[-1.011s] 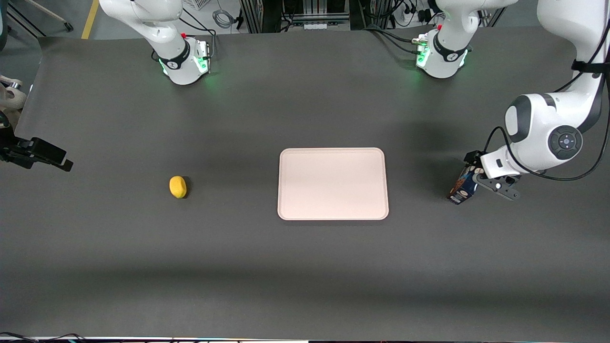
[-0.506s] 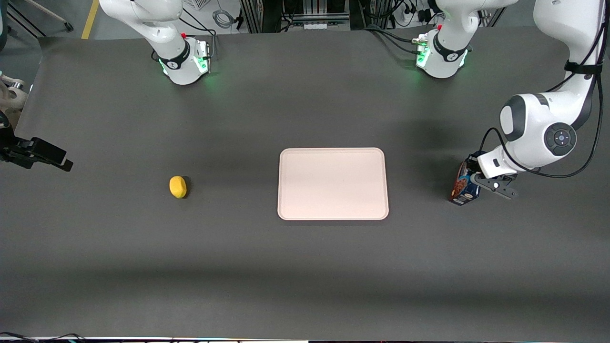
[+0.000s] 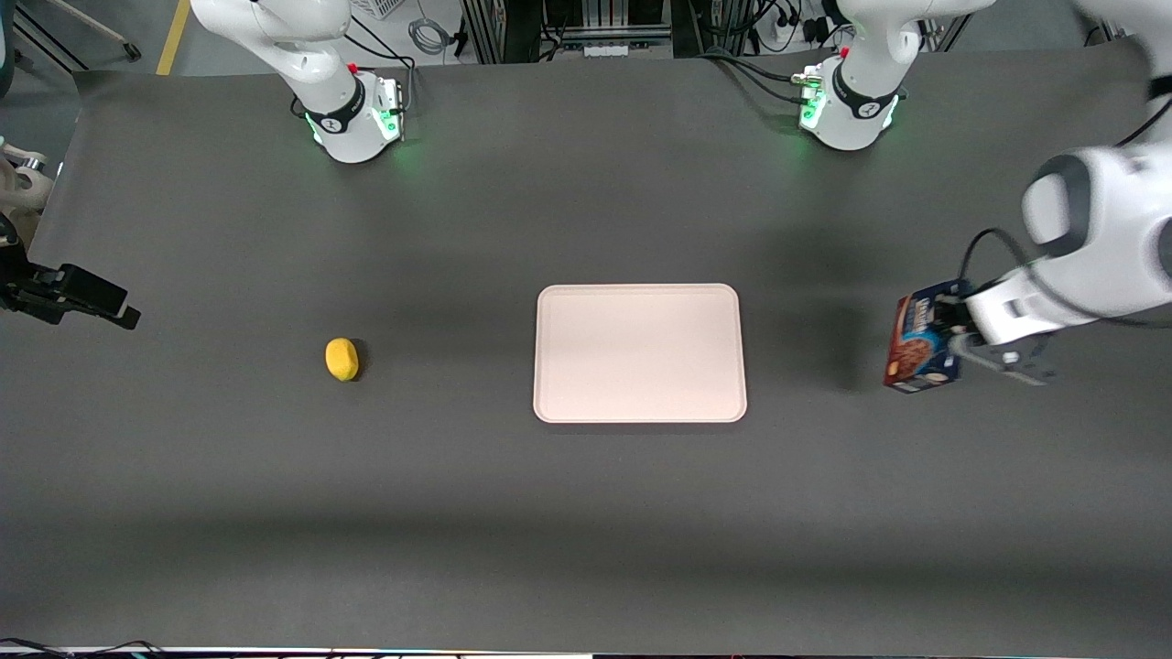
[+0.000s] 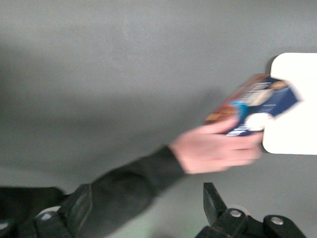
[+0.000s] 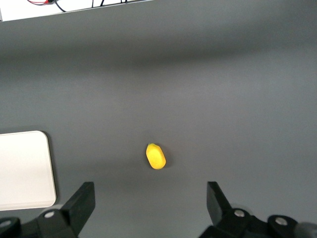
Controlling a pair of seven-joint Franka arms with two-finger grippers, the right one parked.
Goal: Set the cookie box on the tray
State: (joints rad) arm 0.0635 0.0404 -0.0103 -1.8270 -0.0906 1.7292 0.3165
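The cookie box, navy with a brown cookie picture, hangs above the table toward the working arm's end, with its shadow on the cloth beside it. My left gripper is shut on the box's edge and holds it up, with its printed face toward the front camera. The pale pink tray lies flat at the table's middle, apart from the box and with nothing on it. In the left wrist view the box is blurred beside the tray's corner, and a blurred dark and pinkish shape reaches to it.
A small yellow lemon-like object lies on the dark cloth toward the parked arm's end, well away from the tray; it also shows in the right wrist view. The two arm bases stand at the table's edge farthest from the front camera.
My left gripper has lifted the cookie box off the table and carried it a little farther from the tray. The box has turned from tilted to face the front camera.
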